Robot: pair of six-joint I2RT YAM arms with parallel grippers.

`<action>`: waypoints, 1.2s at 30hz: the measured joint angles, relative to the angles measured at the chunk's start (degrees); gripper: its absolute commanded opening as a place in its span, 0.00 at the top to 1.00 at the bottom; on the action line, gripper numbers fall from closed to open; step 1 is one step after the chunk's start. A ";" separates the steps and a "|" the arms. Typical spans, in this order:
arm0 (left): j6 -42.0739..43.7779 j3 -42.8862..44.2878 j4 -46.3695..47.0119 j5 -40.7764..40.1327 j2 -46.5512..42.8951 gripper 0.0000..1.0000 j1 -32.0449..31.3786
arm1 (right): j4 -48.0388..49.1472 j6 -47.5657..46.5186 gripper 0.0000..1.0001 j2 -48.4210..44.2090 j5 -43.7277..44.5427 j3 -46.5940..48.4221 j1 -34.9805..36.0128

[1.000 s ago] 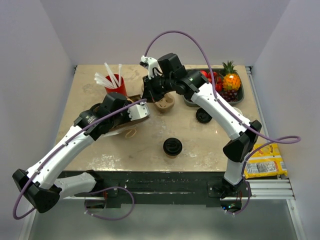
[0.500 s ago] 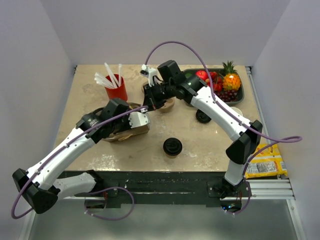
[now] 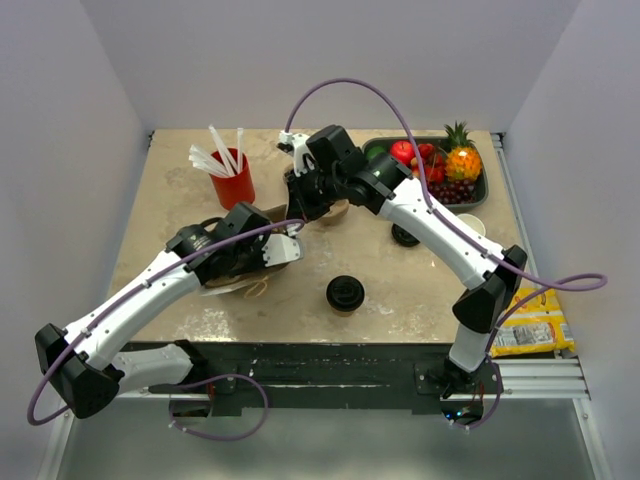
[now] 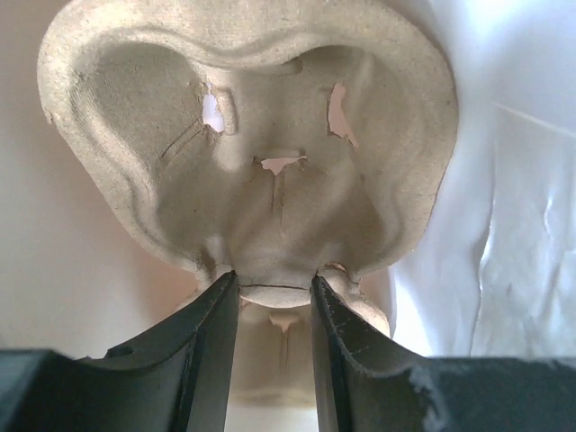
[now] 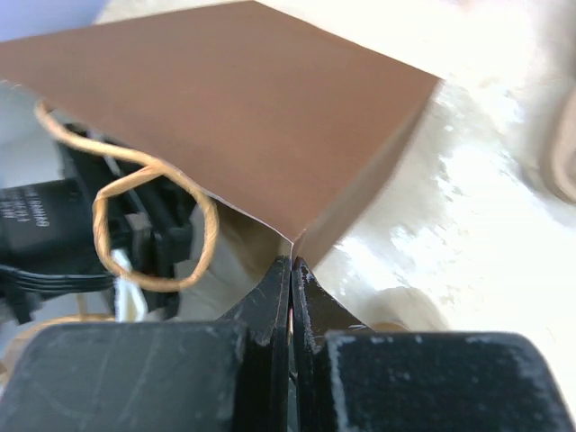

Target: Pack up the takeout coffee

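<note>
Takeout coffee (image 3: 345, 293) sits apart on the table (image 3: 420, 290); right end effector (image 5: 291, 265) pinches the paper bag (image 5: 252, 108) edge, likely steadying it, while left end effector (image 4: 274, 288) clamps the pulp carrier (image 4: 252, 180).

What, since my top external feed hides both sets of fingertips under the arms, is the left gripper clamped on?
Observer: The left gripper grips a narrow part of a moulded pulp cup carrier, one finger on each side.
Operator: Any cup in it? In my view the takeout coffee stands apart from both arms.
Observer: None; the carrier pocket facing the left wrist camera is empty.
Operator: And the right gripper?
Observer: The right gripper is shut on a corner fold of the brown paper bag.
Operator: Which way is the bag's handle?
Observer: Its twine handle loops to the left of the fingers in the right wrist view.
</note>
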 measured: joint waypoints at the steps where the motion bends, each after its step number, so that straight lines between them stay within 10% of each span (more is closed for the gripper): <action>1: -0.07 0.00 -0.22 0.13 0.00 1.00 -0.07 | -0.44 -0.20 1.00 -0.13 0.96 0.02 0.13; 36: -1.86 -4.09 9.27 -11.67 2.75 1.00 -3.96 | -3.56 -3.80 1.00 -0.44 -3.19 -1.46 -2.40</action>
